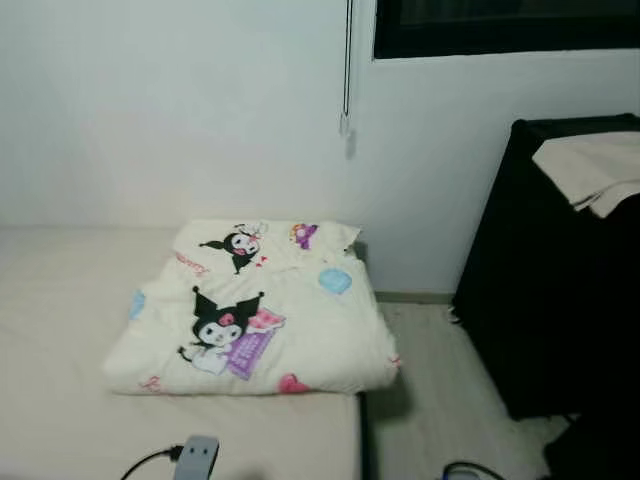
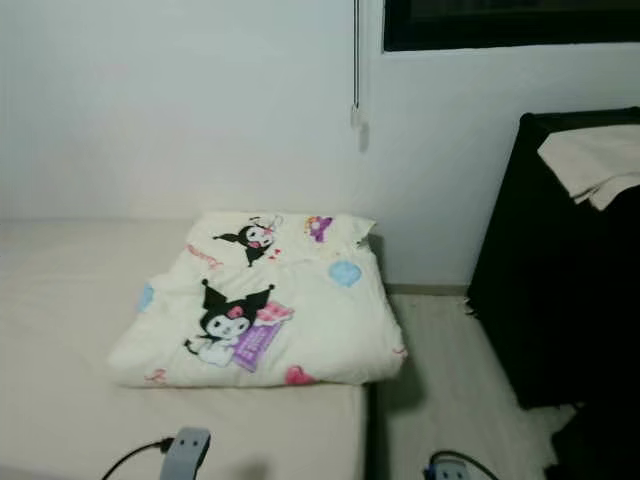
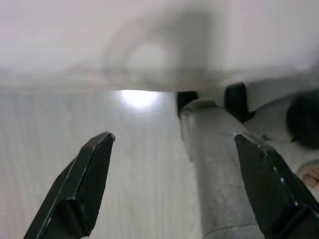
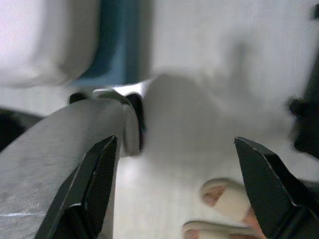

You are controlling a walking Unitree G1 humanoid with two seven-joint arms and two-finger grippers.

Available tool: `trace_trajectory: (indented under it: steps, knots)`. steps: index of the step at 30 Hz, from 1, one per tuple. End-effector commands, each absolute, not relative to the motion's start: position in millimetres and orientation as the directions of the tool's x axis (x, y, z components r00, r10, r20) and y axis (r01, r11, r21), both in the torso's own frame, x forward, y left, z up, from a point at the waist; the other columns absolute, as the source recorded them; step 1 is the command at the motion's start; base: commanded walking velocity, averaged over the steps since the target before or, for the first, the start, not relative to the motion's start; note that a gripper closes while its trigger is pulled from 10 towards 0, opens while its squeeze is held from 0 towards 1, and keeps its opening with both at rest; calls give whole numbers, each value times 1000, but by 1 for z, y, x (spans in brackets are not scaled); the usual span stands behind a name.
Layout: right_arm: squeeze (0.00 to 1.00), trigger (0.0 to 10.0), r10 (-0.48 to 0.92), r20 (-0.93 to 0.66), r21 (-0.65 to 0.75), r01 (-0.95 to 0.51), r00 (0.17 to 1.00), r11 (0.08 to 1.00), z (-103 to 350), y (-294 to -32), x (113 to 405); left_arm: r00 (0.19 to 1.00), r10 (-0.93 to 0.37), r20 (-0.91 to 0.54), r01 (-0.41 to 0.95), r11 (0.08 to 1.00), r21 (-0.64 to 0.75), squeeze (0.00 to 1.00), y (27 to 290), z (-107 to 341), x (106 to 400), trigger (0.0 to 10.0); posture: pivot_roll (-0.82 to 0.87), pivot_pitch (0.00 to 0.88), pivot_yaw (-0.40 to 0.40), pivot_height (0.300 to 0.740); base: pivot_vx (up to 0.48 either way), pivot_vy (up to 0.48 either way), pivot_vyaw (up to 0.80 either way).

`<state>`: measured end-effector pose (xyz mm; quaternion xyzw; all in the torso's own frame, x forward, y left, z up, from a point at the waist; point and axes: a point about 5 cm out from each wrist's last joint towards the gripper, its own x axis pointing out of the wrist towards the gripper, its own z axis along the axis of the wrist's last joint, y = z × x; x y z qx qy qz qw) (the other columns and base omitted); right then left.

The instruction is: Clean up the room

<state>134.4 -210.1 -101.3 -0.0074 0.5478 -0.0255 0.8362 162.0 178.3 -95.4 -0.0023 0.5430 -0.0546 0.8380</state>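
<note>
On mattress (image 1: 60, 420): folded blanket (image 1: 255, 315) (wrist tools (image 3: 174, 184) spread)

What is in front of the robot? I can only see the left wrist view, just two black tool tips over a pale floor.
Observer: A folded blanket printed with cartoon characters lies on a pale mattress, at its right edge.
Operator: What is next to the bed?
Observer: To the right stands a black piece of furniture with a cream cloth on top.
Operator: Is the other tool holding something?
Observer: No. The right tool is open with nothing between its fingers.
</note>
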Motion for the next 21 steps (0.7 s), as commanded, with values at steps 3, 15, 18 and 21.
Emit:
trace_trajectory:
  steps: [3,15,18,21]
  knots:
    - [0,10000,-14,-944,-15,0,331,1000,-108,-203,118,399,-92,-912,93,994,-60,0,180,-96,160,10000,-55,0,44,731,0,-480,0]
    - [0,10000,7,-956,-11,-60,292,998,-111,-202,107,397,-95,-913,97,993,-61,0,180,-96,160,10000,-72,0,48,731,0,-118,518]
    - [0,10000,21,-957,-3,-83,291,997,-112,-194,106,399,-97,-912,98,993,-63,0,179,-96,161,10000,-73,0,51,731,0,0,800]
    - [0,10000,30,-956,4,-92,290,996,-113,-188,105,397,-100,-912,100,993,-65,0,179,-96,161,10000,-75,0,51,731,0,0,800]
